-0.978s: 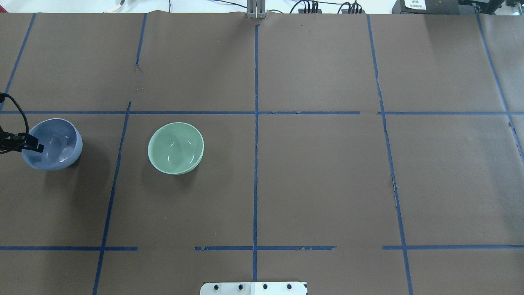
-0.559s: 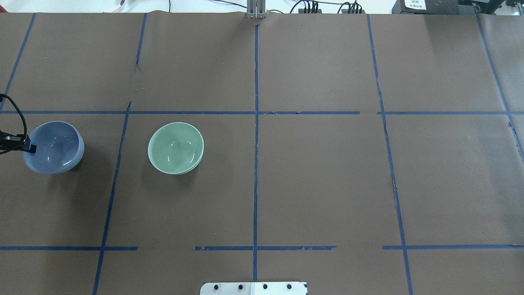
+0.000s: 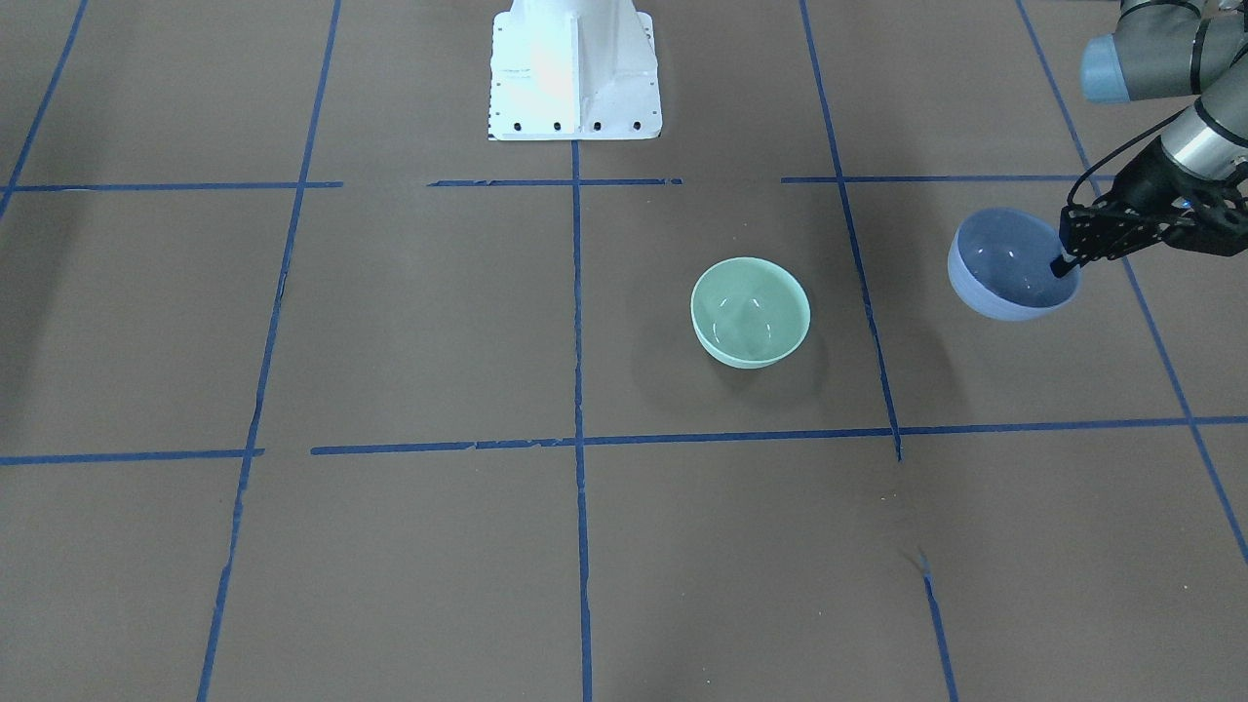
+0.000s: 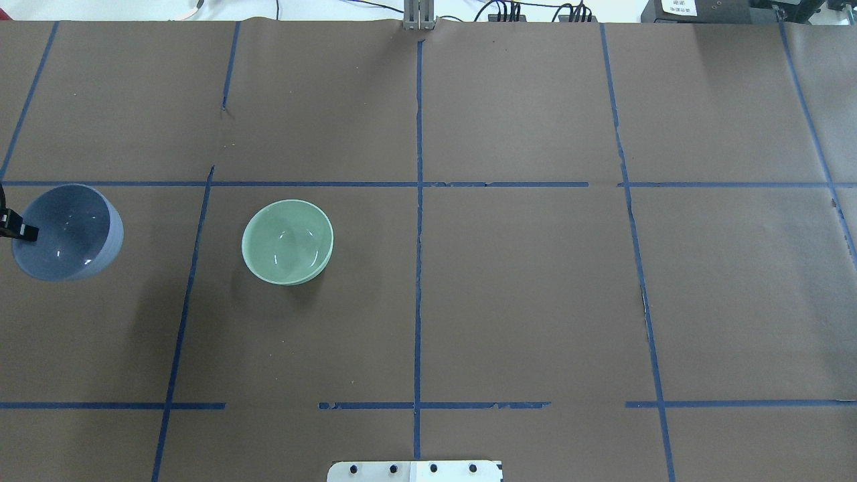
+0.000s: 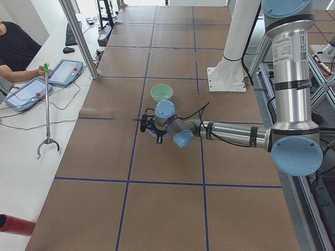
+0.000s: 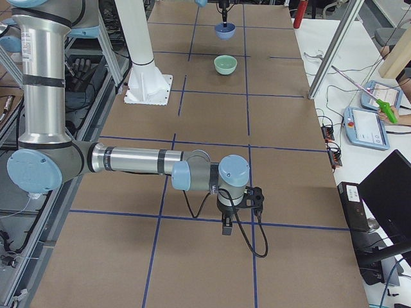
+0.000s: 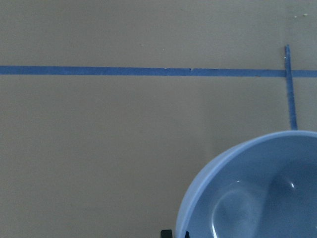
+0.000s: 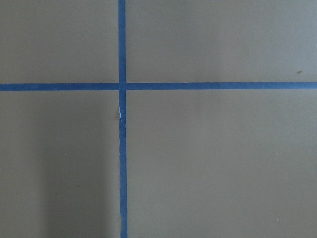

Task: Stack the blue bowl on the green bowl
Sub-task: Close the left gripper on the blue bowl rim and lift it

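over the table's left end: the blue bowl (image 3: 1004, 268) hangs mouth up from the left gripper (image 3: 1065, 263) and looks lifted clear of the table (image 3: 390, 322).
grip: the left gripper is closed on the blue bowl's rim, with one finger showing inside the bowl.
why the rim: a pinch on the wall probably leaves the underside free to settle into another bowl.
bowl to gripper: the pinched edge is the one farthest from the green bowl (image 3: 751, 312), so the bowl's body reaches out from the fingers toward it.
green bowl: upright on the table with its mouth open, near the blue bowl but apart from it, across a tape line (image 3: 868, 322).
right gripper (image 6: 226, 226): well away at the other end; wide or narrow, i cannot tell.
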Controlling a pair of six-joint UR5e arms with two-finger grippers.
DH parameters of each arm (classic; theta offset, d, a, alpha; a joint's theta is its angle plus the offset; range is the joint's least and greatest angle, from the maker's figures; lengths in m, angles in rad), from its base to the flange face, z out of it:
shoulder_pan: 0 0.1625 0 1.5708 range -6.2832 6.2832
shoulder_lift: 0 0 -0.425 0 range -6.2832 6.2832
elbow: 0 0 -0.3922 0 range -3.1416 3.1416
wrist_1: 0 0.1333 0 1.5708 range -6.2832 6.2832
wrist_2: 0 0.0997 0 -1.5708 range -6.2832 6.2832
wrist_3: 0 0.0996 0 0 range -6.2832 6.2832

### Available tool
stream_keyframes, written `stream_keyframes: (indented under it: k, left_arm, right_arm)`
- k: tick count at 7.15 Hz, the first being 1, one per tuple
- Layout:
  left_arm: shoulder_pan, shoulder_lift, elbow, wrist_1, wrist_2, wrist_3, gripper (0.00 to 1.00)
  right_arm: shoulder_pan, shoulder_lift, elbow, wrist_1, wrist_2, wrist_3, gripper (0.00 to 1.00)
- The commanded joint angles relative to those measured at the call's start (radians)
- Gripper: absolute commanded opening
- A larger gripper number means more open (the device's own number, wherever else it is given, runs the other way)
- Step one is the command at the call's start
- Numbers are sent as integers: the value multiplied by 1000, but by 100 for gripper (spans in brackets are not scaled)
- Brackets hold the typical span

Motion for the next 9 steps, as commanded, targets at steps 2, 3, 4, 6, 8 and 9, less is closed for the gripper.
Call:
stream_keyframes:
  k: [2, 3, 4, 6, 8, 9]
  left_arm:
    - [-196, -43, -274, 524, -17, 254, 0]
    - [-213, -101, -308, 606, -14, 248, 0]
    - [-203, -109, -321, 625, -20, 188, 0]
    - [-55, -152, -330, 504, -22, -126, 0]
    - [156, -293, -278, 436, 39, -406, 0]
    - [222, -356, -238, 435, 62, -464, 0]
  right_arm:
    - [0, 0, 0, 0, -1, 0, 100]
    - [0, 0, 0, 0, -1, 0, 100]
    - [0, 0, 0, 0, -1, 0, 100]
    - [0, 0, 0, 0, -1, 0, 100]
    - [0, 0, 0, 0, -1, 0, 100]
    - [0, 0, 0, -2, -1, 2, 100]
